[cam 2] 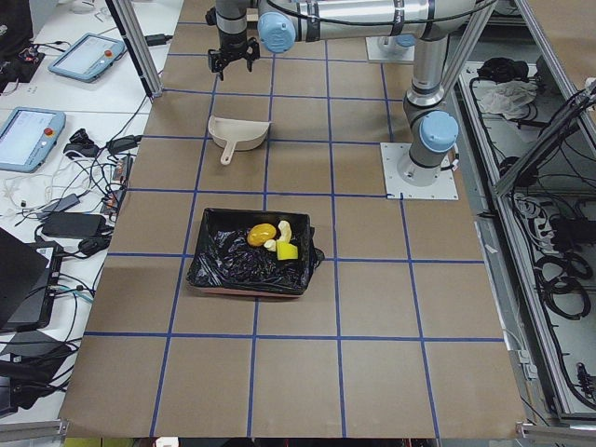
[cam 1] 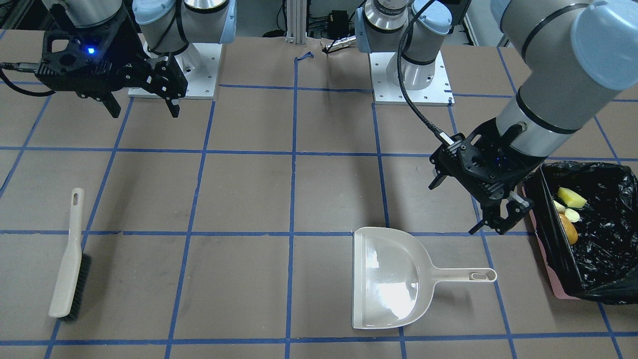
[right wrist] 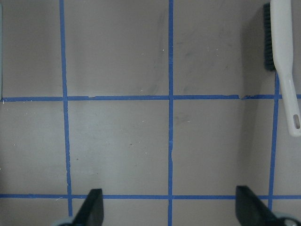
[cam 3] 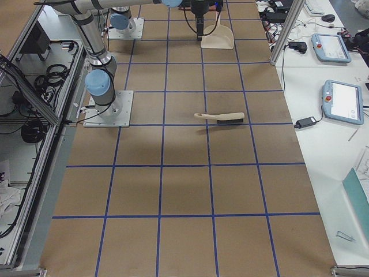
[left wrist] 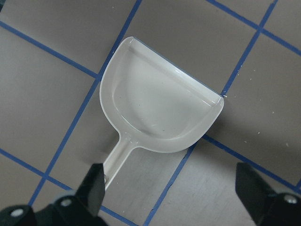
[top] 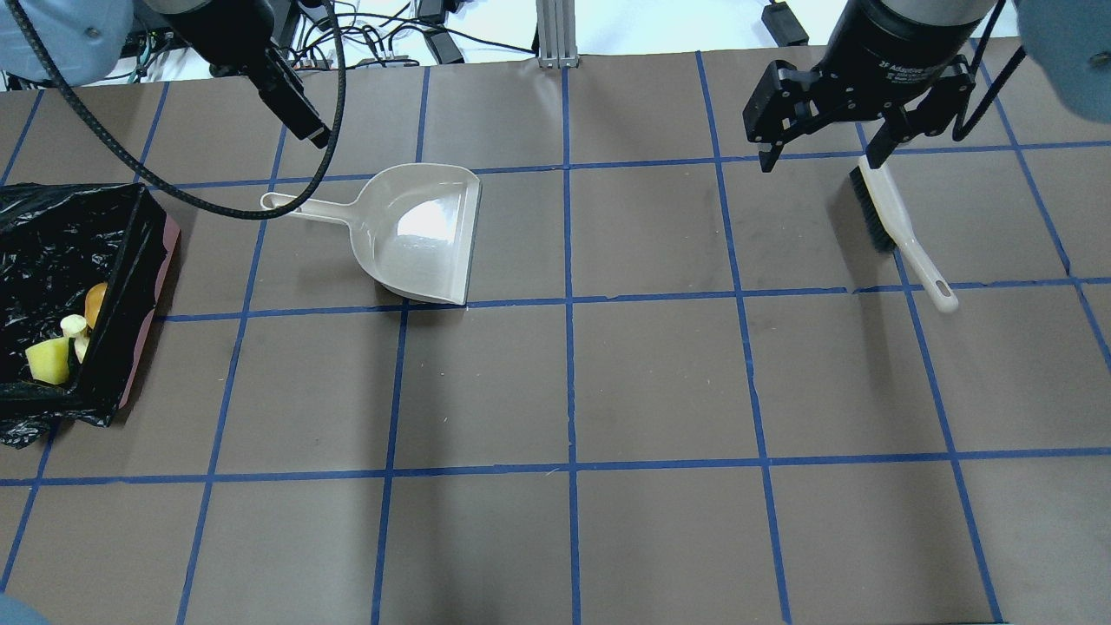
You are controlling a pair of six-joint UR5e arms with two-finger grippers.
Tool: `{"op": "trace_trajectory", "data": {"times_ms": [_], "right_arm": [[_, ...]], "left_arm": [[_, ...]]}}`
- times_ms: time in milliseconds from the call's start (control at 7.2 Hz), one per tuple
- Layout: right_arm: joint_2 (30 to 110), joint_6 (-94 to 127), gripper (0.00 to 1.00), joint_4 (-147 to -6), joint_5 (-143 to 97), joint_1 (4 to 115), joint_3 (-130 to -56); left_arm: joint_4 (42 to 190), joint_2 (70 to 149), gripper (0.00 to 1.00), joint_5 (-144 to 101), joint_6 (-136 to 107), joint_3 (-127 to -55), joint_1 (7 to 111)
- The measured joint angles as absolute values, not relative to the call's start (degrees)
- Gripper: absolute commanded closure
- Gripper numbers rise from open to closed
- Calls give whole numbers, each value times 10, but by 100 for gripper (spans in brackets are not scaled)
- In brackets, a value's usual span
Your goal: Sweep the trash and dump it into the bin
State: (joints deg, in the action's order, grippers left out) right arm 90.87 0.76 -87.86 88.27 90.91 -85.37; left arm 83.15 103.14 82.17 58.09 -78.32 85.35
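1. Plainly, the trash lies inside the bin (cam 1: 605, 234), well away from the left jaws, beyond the dustpan's handle: a yellow sponge block (cam 1: 571, 197), a tan curved piece (cam 1: 572, 215) and a golden-brown lump (cam 1: 568, 229), bunched at the bin's end nearer the robot
2. The bin's long axis runs from the robot's side to the operators' side of the surface (cam 1: 249, 199)
3. The dustpan lies flat, below the left jaws. Its handle points toward the bin and its open straight edge faces away from it
4. The left arm (cam 1: 548, 99) reaches down at a slant. The left jaws hang high above the dustpan, spread wide and holding nothing
5. The brush (cam 1: 70, 259) lies flat, below and off to one side of the right jaws. Its long axis runs robot to operators, with the hang-hole end toward the robot and the bristles facing the dustpan's side
6. The right arm (top: 911, 26) holds the right jaws high, pointing down, wide apart and empty
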Motion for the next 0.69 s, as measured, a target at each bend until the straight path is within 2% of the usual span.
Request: {"op": "trace_trajectory", "data": {"times_ms": [278,695], "right_arm": [[913,9,0,-882,882,910,-855],[917,9,0,-882,882,910,-856]], "left_arm": [[844,998,2,828,445,-810,863],[851,944,2,869,230,-858,935]]}}
